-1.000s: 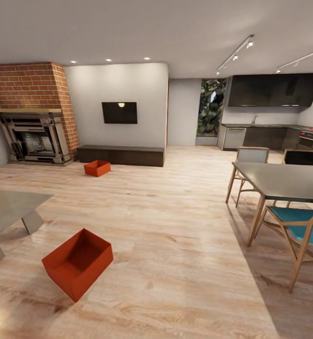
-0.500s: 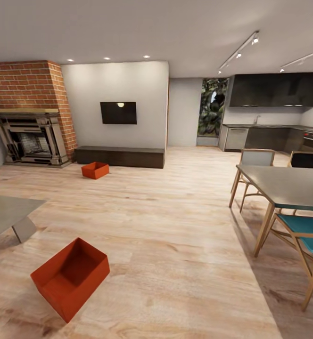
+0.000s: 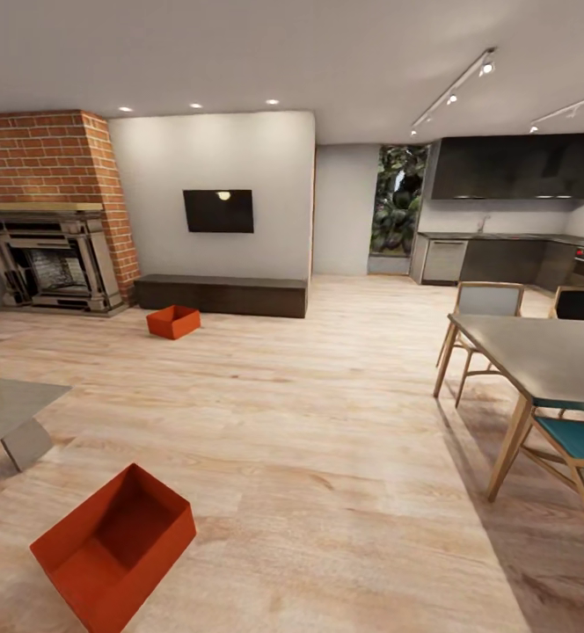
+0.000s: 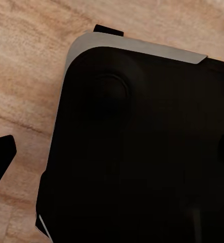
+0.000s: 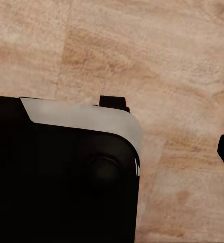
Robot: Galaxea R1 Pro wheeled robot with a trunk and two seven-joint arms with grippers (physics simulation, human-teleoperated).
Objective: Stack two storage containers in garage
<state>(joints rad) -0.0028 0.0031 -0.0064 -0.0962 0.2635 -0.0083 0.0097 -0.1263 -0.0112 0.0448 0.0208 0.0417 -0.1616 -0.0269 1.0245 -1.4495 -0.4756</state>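
Head view: I was approaching the near orange-red open box-shaped container (image 3: 112, 549) on the light wood-plank floor (image 3: 327, 457).
Its twin (image 3: 172, 322) lay by the dark low bench (image 3: 222, 294); both my hands were open and empty. Next: reach down, grasp.

The light wood-plank floor (image 3: 327, 440) carries two orange-red open rectangular storage containers. One container (image 3: 113, 547) lies near; the other (image 3: 172, 321) lies well apart, beside the dark low bench (image 3: 223, 294).
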